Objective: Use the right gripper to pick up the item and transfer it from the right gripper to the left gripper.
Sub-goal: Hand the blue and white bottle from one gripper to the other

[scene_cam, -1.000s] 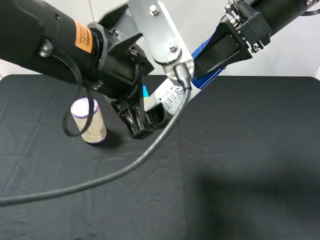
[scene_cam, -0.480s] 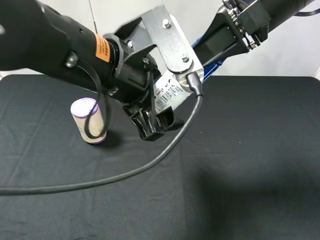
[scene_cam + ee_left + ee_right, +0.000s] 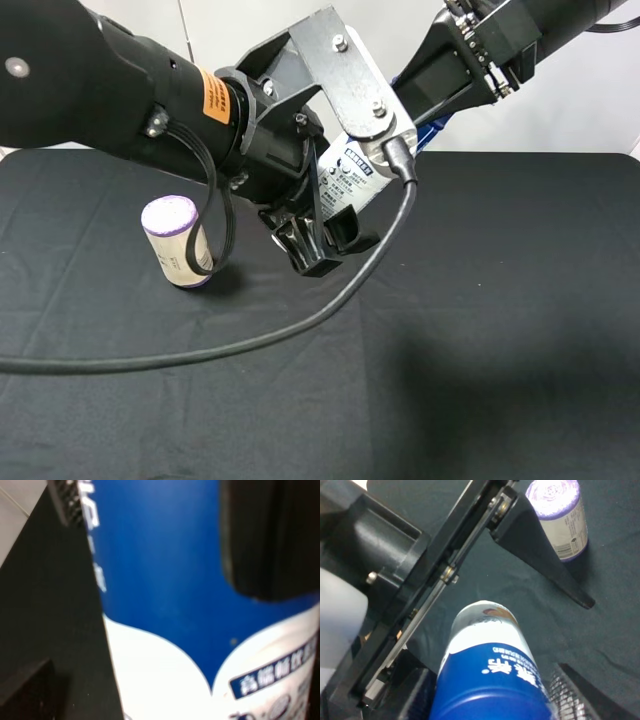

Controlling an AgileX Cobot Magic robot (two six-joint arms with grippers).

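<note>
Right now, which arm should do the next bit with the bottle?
Left. The left gripper sits open around the bottle, which the right gripper holds in the air. It probably just needs to squeeze.

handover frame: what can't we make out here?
- Cap of the bottle: exterior high, buried in the right gripper; right wrist, cut off by the frame edge.
- Whether fingers of the left gripper touch the bottle: exterior high, silver bracket and left arm cover it; left wrist too close, blurred.
- Print on the label: blurred in left wrist, too small in exterior high.
</note>
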